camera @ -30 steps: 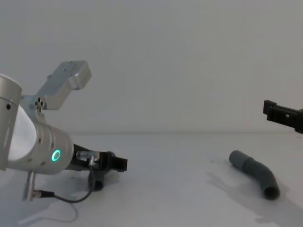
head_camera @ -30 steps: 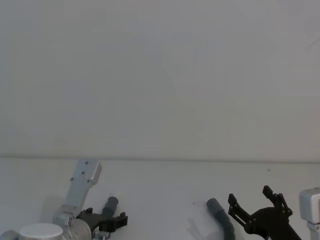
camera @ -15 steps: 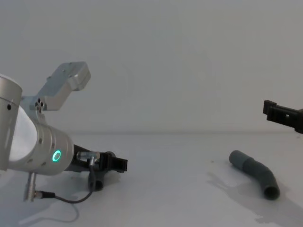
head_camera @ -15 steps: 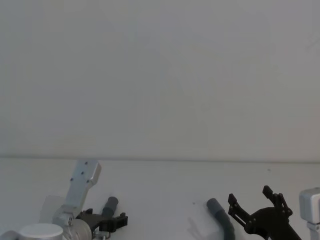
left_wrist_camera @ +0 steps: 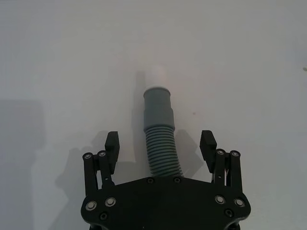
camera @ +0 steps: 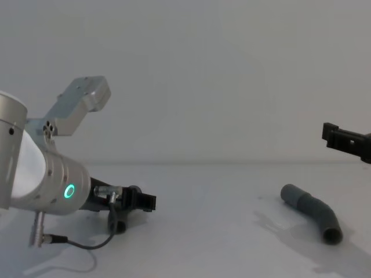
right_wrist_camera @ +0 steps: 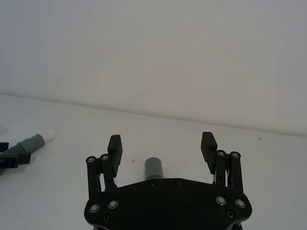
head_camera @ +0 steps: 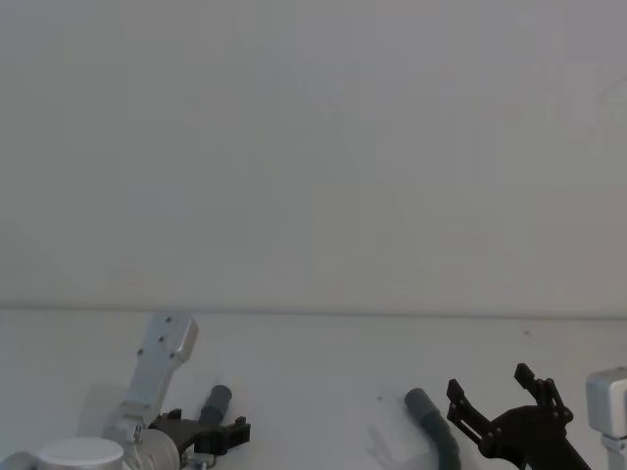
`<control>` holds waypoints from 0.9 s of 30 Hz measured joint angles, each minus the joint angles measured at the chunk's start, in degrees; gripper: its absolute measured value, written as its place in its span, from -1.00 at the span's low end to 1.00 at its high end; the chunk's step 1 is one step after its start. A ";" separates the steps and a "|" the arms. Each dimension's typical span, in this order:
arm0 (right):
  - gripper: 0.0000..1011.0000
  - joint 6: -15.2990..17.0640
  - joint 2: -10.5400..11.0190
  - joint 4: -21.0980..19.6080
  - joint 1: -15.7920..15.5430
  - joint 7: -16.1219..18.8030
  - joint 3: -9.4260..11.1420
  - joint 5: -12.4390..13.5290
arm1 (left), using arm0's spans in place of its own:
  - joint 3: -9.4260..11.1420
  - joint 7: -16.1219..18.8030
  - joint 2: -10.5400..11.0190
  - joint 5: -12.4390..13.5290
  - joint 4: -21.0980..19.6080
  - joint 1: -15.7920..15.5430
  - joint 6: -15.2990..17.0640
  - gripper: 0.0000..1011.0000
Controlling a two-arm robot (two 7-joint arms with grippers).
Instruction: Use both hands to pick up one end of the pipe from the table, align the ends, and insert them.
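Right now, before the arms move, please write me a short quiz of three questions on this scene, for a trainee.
1. True or false: the left gripper has its jaws shut on the left pipe piece.
2. Where is the right gripper? A. raised off the table near the right pipe piece, jaws open; B. lying flat on the table, jaws shut; C. lifting the right pipe piece.
3. Fill in: the narrow stub at the end of the left pipe piece is ___ in colour.
Key: 1 false, the jaws stand open on either side of it; 2 A; 3 white.
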 joint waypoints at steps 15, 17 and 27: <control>0.98 0.00 0.00 0.00 0.00 0.00 0.00 0.00 | -0.20 -0.41 -0.19 -0.02 0.14 0.07 0.02 0.68; 0.98 0.00 0.00 0.00 -0.01 0.00 0.00 0.00 | -0.22 -0.43 -0.20 -0.03 0.15 0.07 0.02 0.61; 0.98 0.00 0.00 0.00 0.00 0.00 0.00 0.00 | -0.29 -0.56 -0.26 -0.07 0.21 0.11 0.02 -0.01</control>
